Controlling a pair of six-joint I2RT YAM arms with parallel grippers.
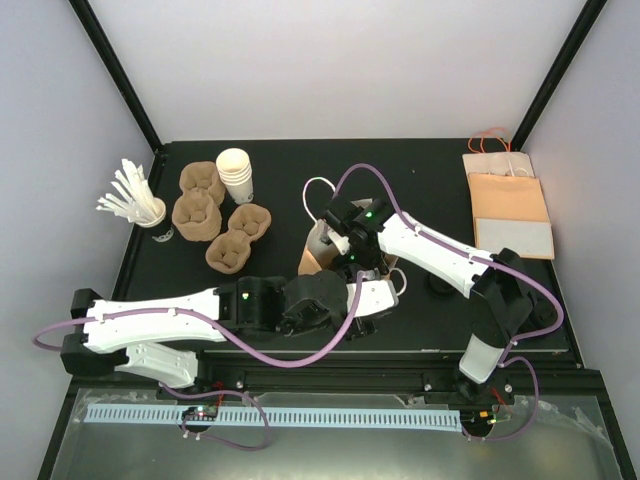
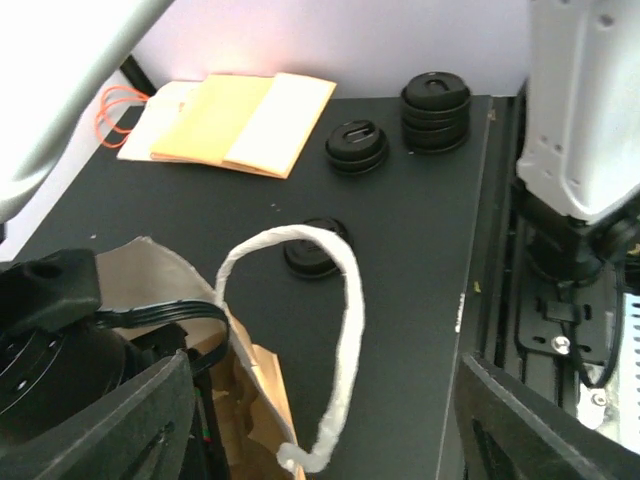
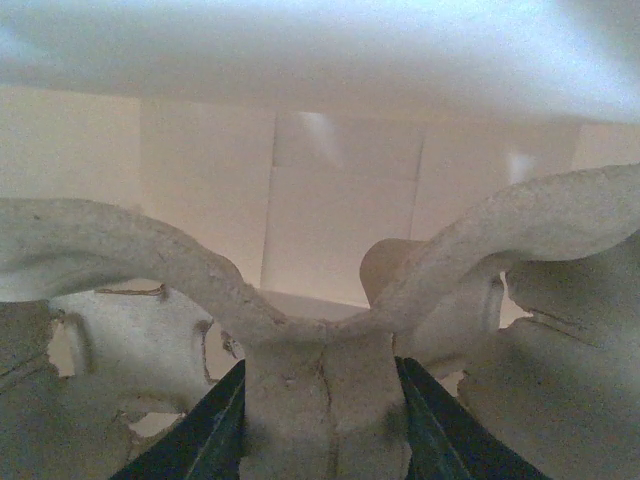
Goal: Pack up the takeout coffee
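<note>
Looking down from above, I see a brown paper bag [image 1: 315,257] standing open at the middle of the black worktop [image 1: 400,170]. The right gripper [image 1: 352,245] is dipped into its mouth, and the left gripper [image 1: 355,312] sits just beside its near edge. Brown moulded pulp cup carriers [image 1: 215,215], a stack of lidless white paper cups [image 1: 236,175] and a dark cup of white stirrers [image 1: 150,215] sit well apart to the left.

From the left wrist, the left gripper [image 2: 325,420] stands wide open and empty. The bag's white twisted-paper handle [image 2: 345,320] loops up between its fingers, and round black plastic lids [image 2: 435,100] lie beyond.

From the right wrist, the right gripper [image 3: 320,430] is clamped on the centre rib of a pale moulded pulp carrier [image 3: 150,250] inside the bag's tan walls.

The small white paper cup with a black lid I cannot find in any view.
</note>
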